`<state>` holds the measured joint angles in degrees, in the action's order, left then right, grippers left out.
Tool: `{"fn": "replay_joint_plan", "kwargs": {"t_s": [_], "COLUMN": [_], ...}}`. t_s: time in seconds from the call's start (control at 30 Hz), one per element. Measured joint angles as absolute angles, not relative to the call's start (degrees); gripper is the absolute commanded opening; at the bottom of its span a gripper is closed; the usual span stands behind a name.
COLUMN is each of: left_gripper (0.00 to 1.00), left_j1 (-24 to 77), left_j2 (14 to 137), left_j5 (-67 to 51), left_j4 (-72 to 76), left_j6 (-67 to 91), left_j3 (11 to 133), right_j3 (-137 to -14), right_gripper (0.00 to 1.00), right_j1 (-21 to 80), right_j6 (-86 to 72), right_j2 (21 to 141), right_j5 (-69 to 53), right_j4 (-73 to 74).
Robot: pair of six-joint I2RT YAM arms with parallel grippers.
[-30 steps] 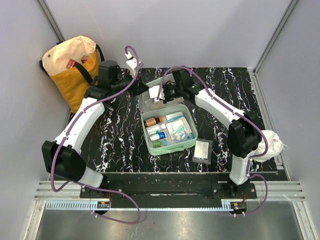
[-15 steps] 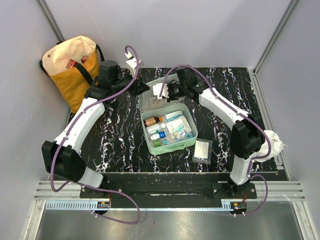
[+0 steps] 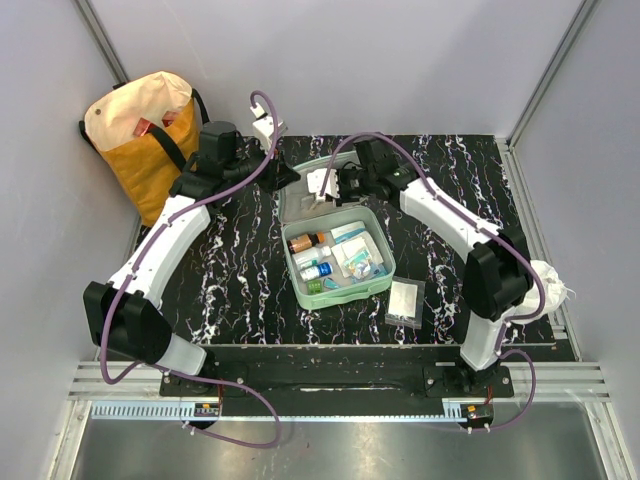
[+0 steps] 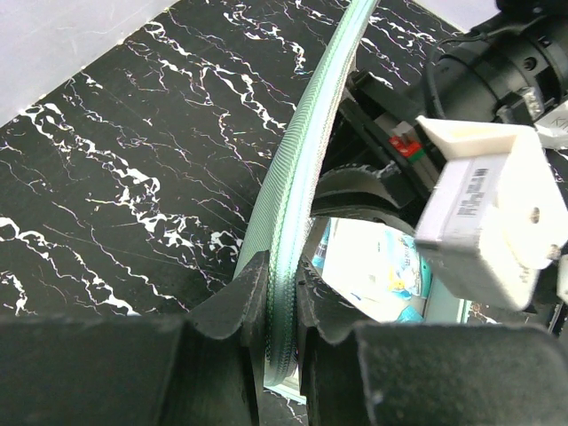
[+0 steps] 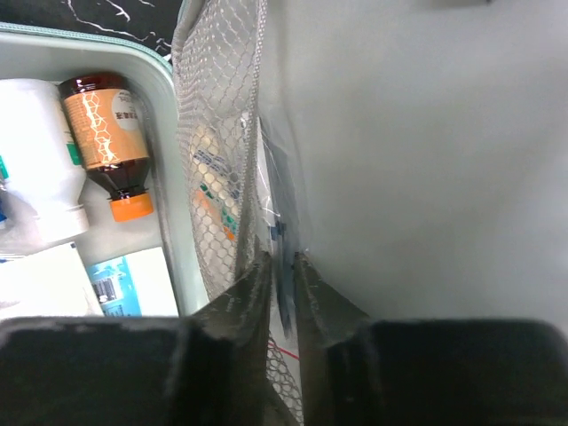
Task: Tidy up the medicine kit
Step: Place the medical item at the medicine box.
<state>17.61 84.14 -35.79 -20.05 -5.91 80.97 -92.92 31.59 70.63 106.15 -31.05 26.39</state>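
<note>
The mint-green medicine kit (image 3: 300, 292) lies open mid-table, with bottles and packets in its base. Its lid (image 3: 298, 205) stands tilted up at the far side. My left gripper (image 3: 284, 178) is shut on the lid's zip rim (image 4: 306, 151), and the left wrist view shows the rim pinched between the fingers of the left gripper (image 4: 282, 275). My right gripper (image 3: 322, 188) is inside the lid. In the right wrist view the jaws of the right gripper (image 5: 282, 262) stand slightly parted around the thin edge of a clear packet (image 5: 271, 177) behind the mesh pocket (image 5: 217, 133). A brown bottle (image 5: 111, 133) lies in the base.
A yellow-and-cream tote bag (image 3: 145, 130) stands at the back left corner. A small white packet (image 3: 406, 300) lies on the black marbled table (image 3: 230, 280) to the right of the kit. A crumpled white bag (image 3: 548, 280) sits by the right arm's elbow.
The right gripper has shifted slightly right and away inside the lid, and its jaws have parted a little. The left gripper keeps its hold on the lid rim.
</note>
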Motion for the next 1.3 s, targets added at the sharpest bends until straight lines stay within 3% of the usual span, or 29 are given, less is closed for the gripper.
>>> {"fn": "replay_joint_plan", "kwargs": {"t_s": [0.1, 0.47, 0.57, 0.67, 0.83, 0.93, 1.3], "left_gripper": [0.11, 0.11, 0.11, 0.11, 0.11, 0.11, 0.11], "left_j1": [17.6, 17.6, 17.6, 17.6, 17.6, 17.6, 17.5], "left_j2": [84.1, 84.1, 84.1, 84.1, 84.1, 84.1, 84.1], "left_j5": [-35.7, -35.4, -35.3, -35.3, -35.3, -35.3, -34.7], "left_j4": [-20.0, -19.8, -19.8, -19.8, -19.8, -19.8, -19.8], "left_j6": [-5.8, -5.5, -5.5, -5.5, -5.5, -5.5, -5.5], "left_j3": [81.0, 81.0, 81.0, 81.0, 81.0, 81.0, 81.0], "right_j3": [-90.5, -81.8, -78.7, -77.3, -76.0, -75.8, -76.3], "right_gripper": [0.41, 0.38, 0.41, 0.35, 0.08, 0.00, 0.00], "right_j1": [31.6, 30.9, 30.4, 30.1, 29.9, 29.8, 29.8], "right_j6": [69.8, 63.1, 60.8, 59.0, 54.7, 51.3, 48.1], "right_j2": [104.2, 99.0, 97.0, 95.7, 95.0, 95.0, 99.6], "right_j5": [-31.1, -31.7, -32.2, -32.7, -34.2, -34.2, -33.7], "right_j4": [23.6, 10.5, 5.7, 2.7, -2.9, -6.2, -5.7]}}
